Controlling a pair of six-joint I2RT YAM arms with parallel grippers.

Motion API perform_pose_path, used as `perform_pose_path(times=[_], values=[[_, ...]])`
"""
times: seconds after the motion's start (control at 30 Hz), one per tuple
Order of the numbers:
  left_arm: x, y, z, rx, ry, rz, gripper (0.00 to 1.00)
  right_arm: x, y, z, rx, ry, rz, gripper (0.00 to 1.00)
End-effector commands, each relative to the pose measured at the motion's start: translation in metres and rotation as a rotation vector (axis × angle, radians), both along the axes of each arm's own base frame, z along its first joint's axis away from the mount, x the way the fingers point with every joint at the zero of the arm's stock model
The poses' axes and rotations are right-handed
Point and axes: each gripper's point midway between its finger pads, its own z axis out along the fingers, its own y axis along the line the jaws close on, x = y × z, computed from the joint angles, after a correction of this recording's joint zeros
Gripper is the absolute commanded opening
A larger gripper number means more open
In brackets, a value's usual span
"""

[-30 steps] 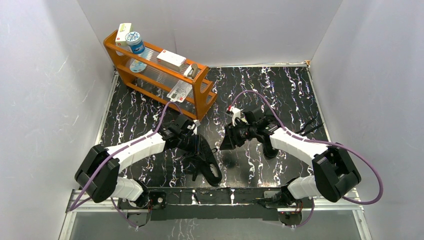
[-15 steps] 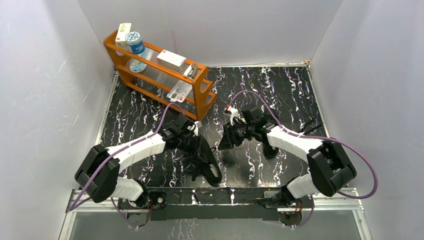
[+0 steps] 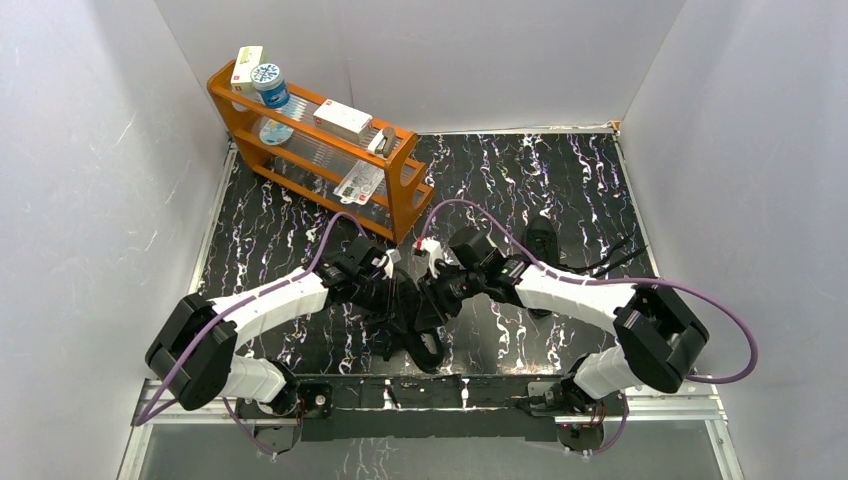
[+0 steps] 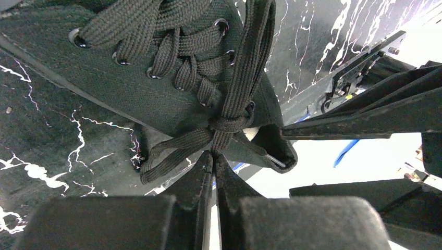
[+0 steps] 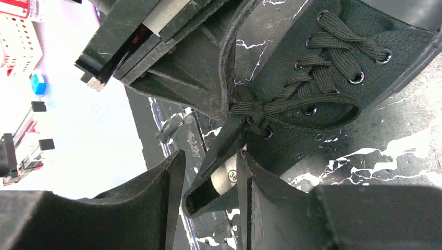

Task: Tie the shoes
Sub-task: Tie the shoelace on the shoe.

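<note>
Left gripper [image 4: 213,159] pinches thin black lace [image 4: 245,62] at its knot; right gripper [image 5: 208,156] gapes.
Black canvas sneaker [image 3: 425,342] at black marbled counter's [image 3: 560,180] mid near edge, toe nearward, long axis far-to-near; orange rack [image 3: 410,200], far-left corner, holds white boxes [image 3: 342,118] and a blue-lidded jar [image 3: 268,80].

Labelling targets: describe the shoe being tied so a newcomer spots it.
On the black marbled table, look midway along the near edge. The black sneaker there has the left pincer shut on its lace by the knot; the other shoe lies farther right, ungripped.
</note>
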Motion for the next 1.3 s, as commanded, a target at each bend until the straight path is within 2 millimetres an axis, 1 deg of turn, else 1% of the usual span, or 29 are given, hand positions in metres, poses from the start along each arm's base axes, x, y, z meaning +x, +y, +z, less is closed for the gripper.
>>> perform_pose_path(times=[0.0, 0.13, 0.27, 0.4, 0.53, 0.63, 0.7, 0.8, 0.9, 0.93, 1.03, 1.2, 1.27], values=[[-0.007, -0.002, 0.011, -0.032, 0.003, -0.017, 0.01, 0.002, 0.013, 0.005, 0.003, -0.028, -0.012, 0.48], [-0.008, -0.003, 0.013, -0.045, 0.007, -0.024, 0.00, -0.004, 0.011, -0.004, -0.033, -0.022, -0.014, 0.47], [-0.008, -0.004, 0.016, -0.055, 0.007, -0.025, 0.00, -0.011, 0.009, -0.009, -0.047, -0.019, -0.009, 0.47], [-0.007, -0.006, 0.016, -0.060, 0.004, -0.022, 0.00, -0.018, 0.007, -0.014, -0.059, -0.001, -0.003, 0.41], [-0.006, -0.007, 0.015, -0.059, 0.010, -0.020, 0.00, -0.012, 0.000, -0.018, -0.094, -0.033, -0.050, 0.40], [-0.005, -0.008, 0.015, -0.062, 0.011, -0.014, 0.00, -0.008, -0.003, -0.017, -0.099, -0.068, -0.074, 0.35], [-0.005, -0.008, 0.016, -0.065, 0.012, -0.013, 0.00, -0.008, -0.003, -0.018, -0.096, -0.073, -0.073, 0.31], [-0.006, -0.008, 0.016, -0.067, 0.014, -0.012, 0.00, -0.008, -0.004, -0.017, -0.085, -0.078, -0.076, 0.19], [-0.007, -0.007, 0.016, -0.068, 0.017, -0.006, 0.00, -0.011, -0.003, -0.010, -0.057, -0.079, -0.062, 0.02], [-0.007, -0.007, 0.016, -0.069, 0.016, -0.006, 0.00, -0.012, -0.003, -0.007, -0.049, -0.077, -0.061, 0.00], [-0.008, -0.007, 0.017, -0.069, 0.017, -0.005, 0.00, -0.016, -0.007, -0.001, -0.042, -0.072, -0.072, 0.00], [-0.008, -0.007, 0.018, -0.074, 0.017, -0.003, 0.00, -0.018, -0.021, 0.004, -0.054, -0.095, -0.098, 0.00], [-0.009, -0.006, 0.017, -0.072, 0.017, -0.002, 0.00, -0.019, -0.026, 0.001, -0.069, -0.099, -0.104, 0.00]])
